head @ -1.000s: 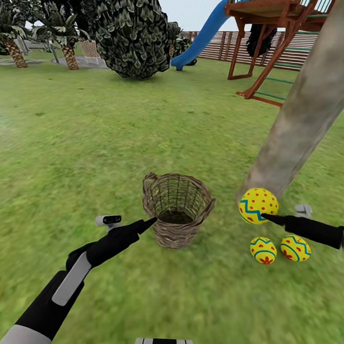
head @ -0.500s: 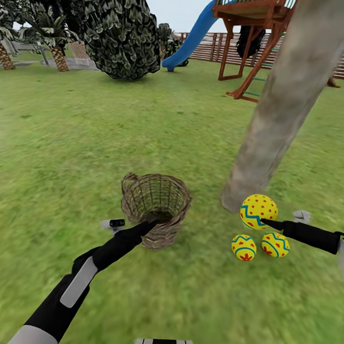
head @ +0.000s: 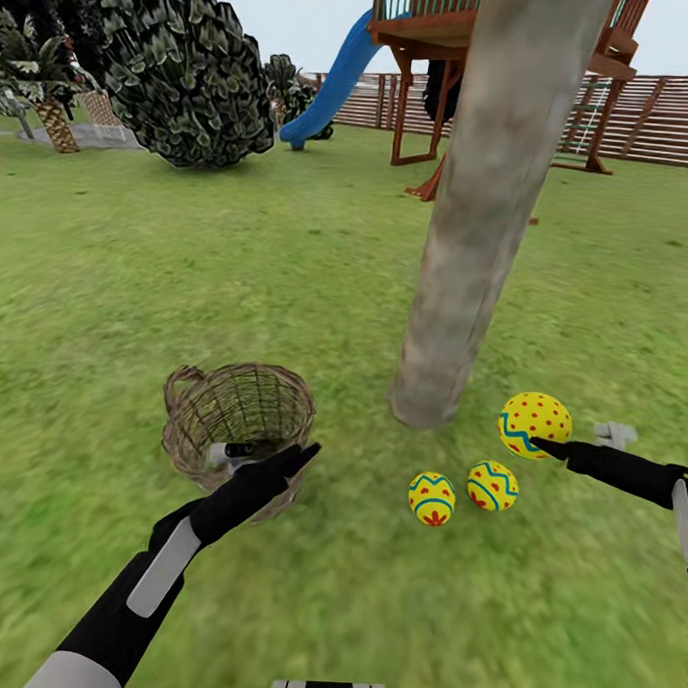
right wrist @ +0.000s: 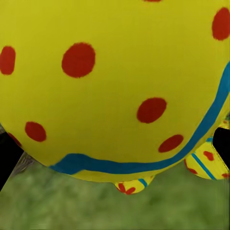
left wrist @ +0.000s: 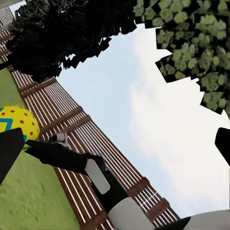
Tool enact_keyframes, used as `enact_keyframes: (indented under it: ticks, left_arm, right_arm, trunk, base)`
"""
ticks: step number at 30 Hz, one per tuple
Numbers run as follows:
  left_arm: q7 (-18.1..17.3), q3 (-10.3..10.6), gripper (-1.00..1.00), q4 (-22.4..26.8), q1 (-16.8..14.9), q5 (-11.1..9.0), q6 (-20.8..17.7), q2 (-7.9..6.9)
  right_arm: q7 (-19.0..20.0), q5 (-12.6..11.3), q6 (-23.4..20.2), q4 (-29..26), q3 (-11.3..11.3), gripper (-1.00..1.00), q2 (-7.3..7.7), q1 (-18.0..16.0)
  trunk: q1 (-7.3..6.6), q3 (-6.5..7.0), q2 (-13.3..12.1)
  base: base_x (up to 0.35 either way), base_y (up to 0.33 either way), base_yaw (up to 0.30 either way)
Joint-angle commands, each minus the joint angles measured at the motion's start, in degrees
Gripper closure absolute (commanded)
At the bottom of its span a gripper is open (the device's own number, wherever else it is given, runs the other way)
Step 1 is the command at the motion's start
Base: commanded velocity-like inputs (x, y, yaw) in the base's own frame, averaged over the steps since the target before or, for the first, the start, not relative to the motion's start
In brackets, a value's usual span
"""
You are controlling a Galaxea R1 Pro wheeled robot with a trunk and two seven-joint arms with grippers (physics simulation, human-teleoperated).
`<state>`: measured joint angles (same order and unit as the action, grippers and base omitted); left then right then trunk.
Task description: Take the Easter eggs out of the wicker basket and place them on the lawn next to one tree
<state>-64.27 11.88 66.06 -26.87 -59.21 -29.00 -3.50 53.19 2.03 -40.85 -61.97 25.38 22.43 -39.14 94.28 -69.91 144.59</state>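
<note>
My right gripper [head: 542, 446] is shut on a red-dotted yellow Easter egg [head: 534, 422], held just above the lawn [head: 317, 283] to the right of the tree [head: 480, 220] trunk's foot. Up close, the same egg [right wrist: 115, 81] sits between the right fingers. Two more eggs [head: 431, 498] [head: 492, 486] lie side by side on the grass in front of the trunk. The wicker basket [head: 239, 412] stands upright left of the tree, its inside bare weave. My left gripper [head: 307, 451] hangs open at the basket's right rim, holding nothing.
A wooden play tower [head: 437, 48] with a blue slide [head: 330, 83] stands behind the tree, before the slat fence [head: 654, 117]. A big leafy bush [head: 181, 72] sits far left. Open grass spreads around the basket and eggs.
The camera has swung right, so basket and tree slid left in the picture. My right gripper carried the dotted egg rightward past the two lying eggs. My left gripper went from the basket's left to its right rim.
</note>
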Motion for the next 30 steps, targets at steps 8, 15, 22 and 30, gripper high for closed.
enact_keyframes:
  ticks: [8, 15, 22, 30]
  left_arm:
    - [0.02, 3.17, -1.0, -0.29, -0.02, -0.44, -0.4, 1.09]
    - [2.07, 3.85, -1.0, -0.41, -0.03, -0.38, 0.75, 1.13]
    - [3.43, 8.5, -1.0, -0.36, -0.02, 2.27, 6.23, 1.57]
    - [5.8, 8.98, -1.0, -0.32, -0.04, 2.66, 6.58, 2.51]
  right_arm:
    - [0.07, 0.17, -0.29, 0.71, 0.17, 1.0, -0.54, -0.06]
    - [-1.8, 0.17, -0.28, 0.71, 0.12, 1.0, -0.58, -0.06]
    - [-2.04, 0.17, -0.28, 0.71, 0.2, 1.0, -0.98, -0.06]
    - [-3.79, 0.21, -0.25, 1.37, 0.09, 1.0, -1.16, -0.06]
  trunk:
    - [0.02, 0.49, 0.02]
    - [0.02, 0.95, 0.02]
    - [0.02, 1.42, 0.02]
    - [0.02, 1.95, 0.02]
  base:
    - [0.069, -0.003, -0.212]
    - [0.055, 0.0, -0.212]
    - [-0.088, -0.054, -0.212]
    - [-0.223, -0.202, -0.212]
